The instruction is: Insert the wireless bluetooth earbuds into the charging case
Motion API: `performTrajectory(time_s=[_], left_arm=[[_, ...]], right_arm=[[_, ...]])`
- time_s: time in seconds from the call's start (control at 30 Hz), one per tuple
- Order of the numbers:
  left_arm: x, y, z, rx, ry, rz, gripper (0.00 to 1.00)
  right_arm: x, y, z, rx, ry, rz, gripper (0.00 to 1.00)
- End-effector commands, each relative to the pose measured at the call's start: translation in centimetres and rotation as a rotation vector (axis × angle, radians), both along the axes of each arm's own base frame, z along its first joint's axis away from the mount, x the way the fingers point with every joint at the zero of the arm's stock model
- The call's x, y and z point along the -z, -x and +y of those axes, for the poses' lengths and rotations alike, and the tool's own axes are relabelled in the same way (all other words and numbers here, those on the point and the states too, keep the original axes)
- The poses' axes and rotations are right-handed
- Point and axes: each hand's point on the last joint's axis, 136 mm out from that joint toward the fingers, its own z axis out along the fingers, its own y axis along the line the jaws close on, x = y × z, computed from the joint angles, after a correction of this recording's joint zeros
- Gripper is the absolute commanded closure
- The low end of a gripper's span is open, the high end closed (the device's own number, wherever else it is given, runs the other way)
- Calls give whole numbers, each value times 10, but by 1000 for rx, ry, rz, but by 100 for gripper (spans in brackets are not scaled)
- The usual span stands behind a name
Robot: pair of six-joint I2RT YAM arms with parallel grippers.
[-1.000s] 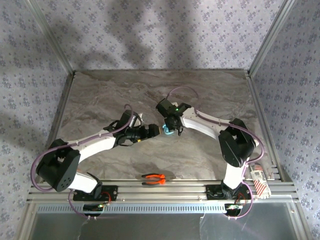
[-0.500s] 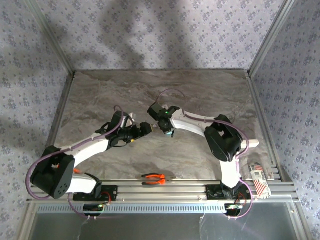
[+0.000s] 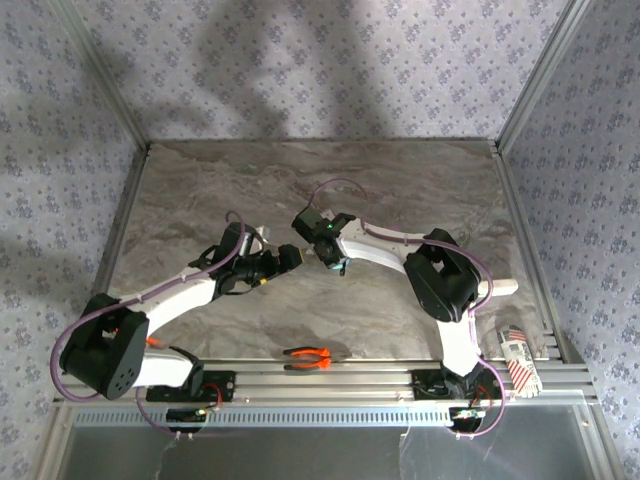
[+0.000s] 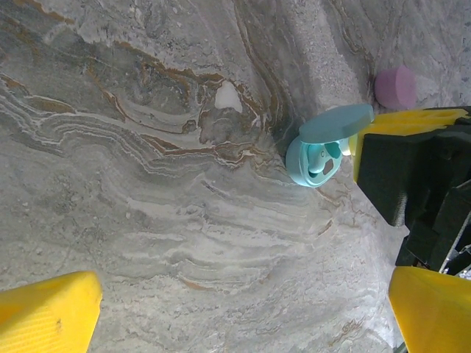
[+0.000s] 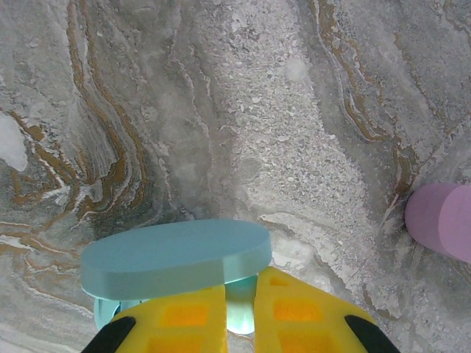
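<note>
Table, grey marbled top, is carrying everything noted here. Left arm is reaching from the near-left corner toward mid-table. Right arm is reaching in from the near-right side, so the two wrists are meeting close together at the centre.

Left gripper is hanging low over the marble with its yellow fingers spread wide apart, nothing between them. Right gripper is sitting just beside it. Its yellow fingers are drawn nearly together, leaving a thin slit, with the tips lying against the edge of the teal case. Pale teal is showing in the slit; cannot tell whether that is a pinched piece or the case base behind.

Pliers, orange-handled, are lying at the near table edge between the arm bases, well apart from both grippers.

Teal case is resting mid-table, between the grippers, with its lid standing open above the base. Pink case is lying near it on the bare marble, apart, on the far side of the right fingers.

Earbuds: small teal shapes are showing inside the open base; too small to tell whether they are seated.
</note>
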Motion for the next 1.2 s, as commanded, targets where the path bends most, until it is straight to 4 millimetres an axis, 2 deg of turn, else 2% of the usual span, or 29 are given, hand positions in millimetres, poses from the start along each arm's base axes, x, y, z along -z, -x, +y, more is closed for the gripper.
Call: performTrajectory(time_s=[0.0,1.17], left_arm=[[-6,-1,-1,8,25,-19,0],[-6,-3,-3,11,27,-17,0]], right_arm=[[4,2,-3,-1,45,4,88],[21,17,-19,19,105,18,88]])
